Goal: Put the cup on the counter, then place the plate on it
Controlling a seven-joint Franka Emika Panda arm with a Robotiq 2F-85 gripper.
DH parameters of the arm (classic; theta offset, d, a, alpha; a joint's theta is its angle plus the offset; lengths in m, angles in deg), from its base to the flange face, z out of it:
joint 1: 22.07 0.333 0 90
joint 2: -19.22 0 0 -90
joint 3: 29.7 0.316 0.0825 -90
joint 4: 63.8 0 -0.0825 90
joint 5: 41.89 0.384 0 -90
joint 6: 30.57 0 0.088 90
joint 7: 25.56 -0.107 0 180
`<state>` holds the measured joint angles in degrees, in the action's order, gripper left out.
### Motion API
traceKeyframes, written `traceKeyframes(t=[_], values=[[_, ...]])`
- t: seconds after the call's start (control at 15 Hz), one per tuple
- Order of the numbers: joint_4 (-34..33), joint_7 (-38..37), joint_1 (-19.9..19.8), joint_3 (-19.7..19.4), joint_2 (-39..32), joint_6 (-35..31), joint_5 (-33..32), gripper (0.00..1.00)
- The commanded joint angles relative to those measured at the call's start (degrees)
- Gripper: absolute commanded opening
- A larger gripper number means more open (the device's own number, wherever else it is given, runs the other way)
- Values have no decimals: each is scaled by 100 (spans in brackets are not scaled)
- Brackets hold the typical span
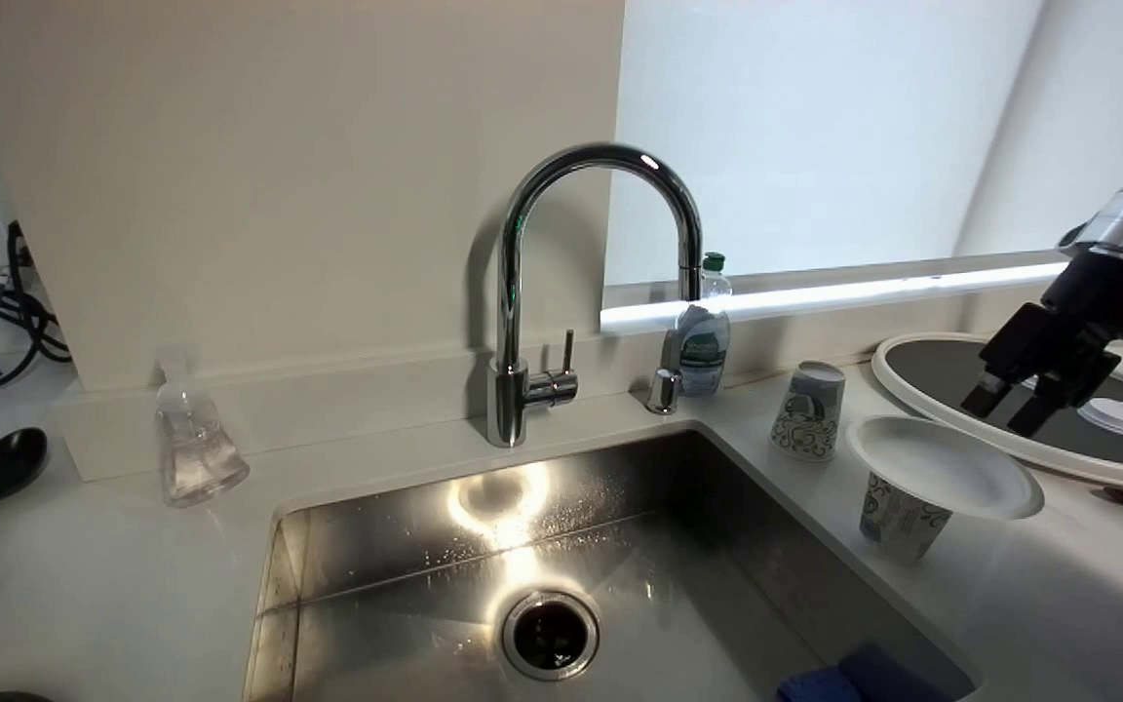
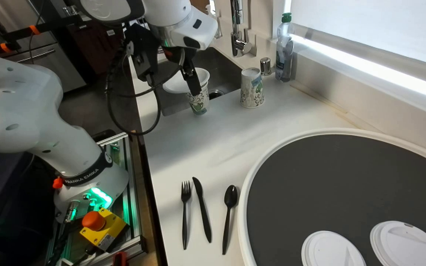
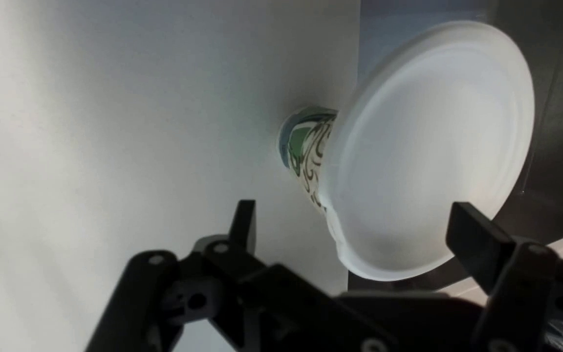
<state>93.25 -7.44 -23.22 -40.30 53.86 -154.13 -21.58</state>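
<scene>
Round white plate [image 3: 423,151] on a printed paper cup [image 1: 898,525], the Robotiq gripper [image 3: 352,210] spread close by.

The cup stands upright on the white counter [image 2: 205,147], near the edge of the steel sink [image 1: 376,536], and the plate lies across its mouth, apparently off-centre. In the wrist view the black fingers [image 3: 245,227] stand wide apart, grasping nothing; in an exterior view they hang near the plate's rim, and whether either touches it cannot be told. An upside-down cup [image 1: 807,419] (its narrow base faces up) stands between the plate-topped one and the dish soap bottle [image 1: 703,346]. Farther along the counter, a black fork [image 2: 185,207], a knife [image 2: 202,210] and a spoon [image 2: 230,210] lie beside a dark-topped round tray [image 2: 327,177].
</scene>
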Motion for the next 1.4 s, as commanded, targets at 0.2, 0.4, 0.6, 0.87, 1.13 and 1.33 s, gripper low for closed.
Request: traceKeyframes(t=[0.2, 0.4, 0.6, 0.87, 1.13, 1.33], values=[[57, -952, -131, 533, 516, 225, -687, 100], [50, -1338, -77, 756, 661, 420, -893, 100], [56, -1596, -15, 928, 783, 657, -972, 100], [-101, -1856, 91, 1111, 839, 1160, -933, 100], [-286, -2037, 203, 1258, 821, 1496, -872, 100], [-393, -2241, 246, 1433, 787, 1531, -919, 100]])
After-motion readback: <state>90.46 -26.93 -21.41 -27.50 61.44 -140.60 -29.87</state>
